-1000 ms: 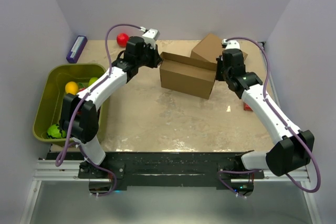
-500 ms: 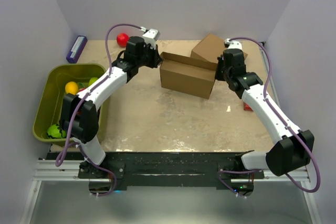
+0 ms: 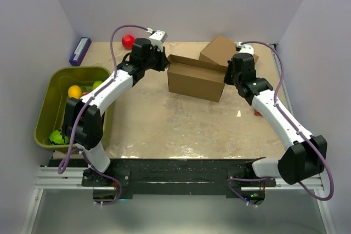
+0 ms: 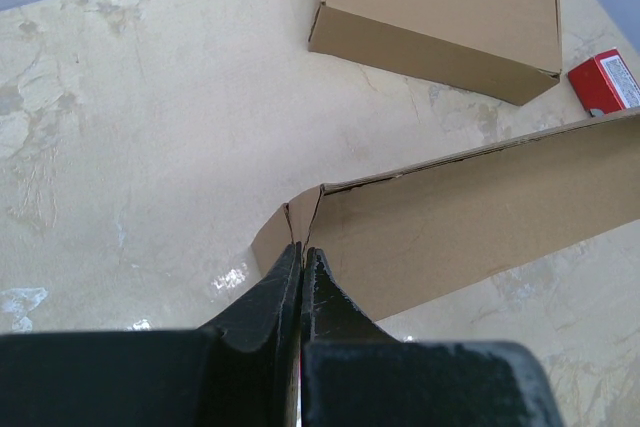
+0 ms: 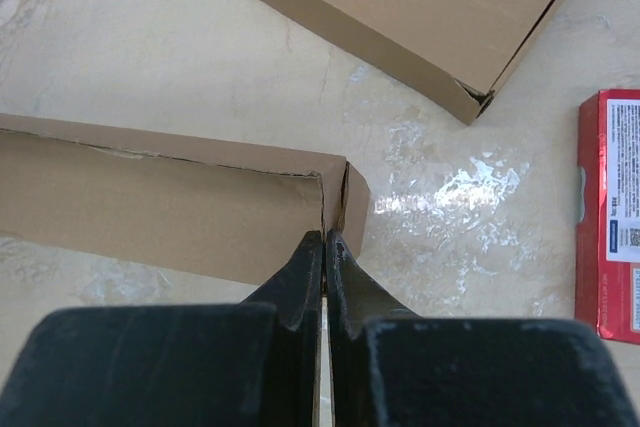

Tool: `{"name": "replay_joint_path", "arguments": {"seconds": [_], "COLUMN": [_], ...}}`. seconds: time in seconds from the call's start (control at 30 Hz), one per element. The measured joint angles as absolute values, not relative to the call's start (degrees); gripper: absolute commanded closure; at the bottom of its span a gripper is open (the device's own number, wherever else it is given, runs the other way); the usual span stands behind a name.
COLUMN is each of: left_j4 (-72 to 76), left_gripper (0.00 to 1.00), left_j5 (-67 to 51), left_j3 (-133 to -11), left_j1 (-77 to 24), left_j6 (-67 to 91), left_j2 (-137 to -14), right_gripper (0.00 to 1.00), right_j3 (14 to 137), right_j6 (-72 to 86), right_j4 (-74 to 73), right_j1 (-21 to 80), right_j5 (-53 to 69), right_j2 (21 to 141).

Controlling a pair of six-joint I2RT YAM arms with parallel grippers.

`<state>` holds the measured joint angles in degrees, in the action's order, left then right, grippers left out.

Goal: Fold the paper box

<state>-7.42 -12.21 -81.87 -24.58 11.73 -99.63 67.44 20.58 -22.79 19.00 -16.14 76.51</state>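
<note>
The left gripper (image 4: 302, 252) has its jaws pressed together at the left end corner of the paper box (image 3: 194, 80), the tips touching the crease where a short tab bends round from the long wall. The right gripper (image 5: 325, 239) is likewise closed tight against the opposite end corner. In neither wrist view is it clear whether a sliver of cardboard is nipped between the tips or they merely bear on the fold.

The box stands in the middle of the table (image 3: 164, 124), towards the far side, between the two grippers. From above it already reads as a carton with its near wall upright and the end corners formed. A panel at its rear top edge looks to be lying open and unclosed. By that showing the forming of the walls is largely done, while the closing and tucking of the top probably remains.

Just behind it lies a second, finished brown carton (image 3: 219, 47). A red packet (image 5: 610, 212) sits to the right.
</note>
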Motion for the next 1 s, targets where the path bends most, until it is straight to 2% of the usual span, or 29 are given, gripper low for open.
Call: {"name": "replay_joint_path", "arguments": {"seconds": [0.77, 0.8, 0.83, 0.9, 0.93, 1.0], "left_j4": [-8.4, -8.5, -8.5, -8.6, -8.6, -8.7], "left_gripper": [1.00, 1.00, 1.00, 1.00, 1.00, 1.00], "left_j5": [-12.4, -12.4, -12.4, -12.4, -12.4, -12.4], "left_j3": [-82.0, -82.0, -82.0, -82.0, -82.0, -82.0], "left_j1": [-24.7, -24.7, -24.7, -24.8, -24.8, -24.8], "left_j6": [11.4, 11.3, 11.2, 10.9, 10.8, 10.6], "left_j2": [-99.6, -99.6, -99.6, -99.6, -99.6, -99.6], "right_gripper": [1.00, 0.97, 0.80, 0.62, 0.45, 0.34], "right_j3": [60.9, 60.9, 61.0, 61.5, 61.8, 62.8], "right_j6": [18.5, 18.6, 18.7, 19.0, 19.1, 19.5], "right_j4": [-17.2, -17.3, -17.4, -18.4, -19.4, -21.8], "right_j1": [21.8, 21.9, 22.0, 22.1, 22.1, 22.0], "right_j5": [-21.6, -21.9, -22.0, -22.0, -22.2, -22.7], "right_j2": [75.5, 75.5, 75.5, 75.5, 75.4, 75.3]}}
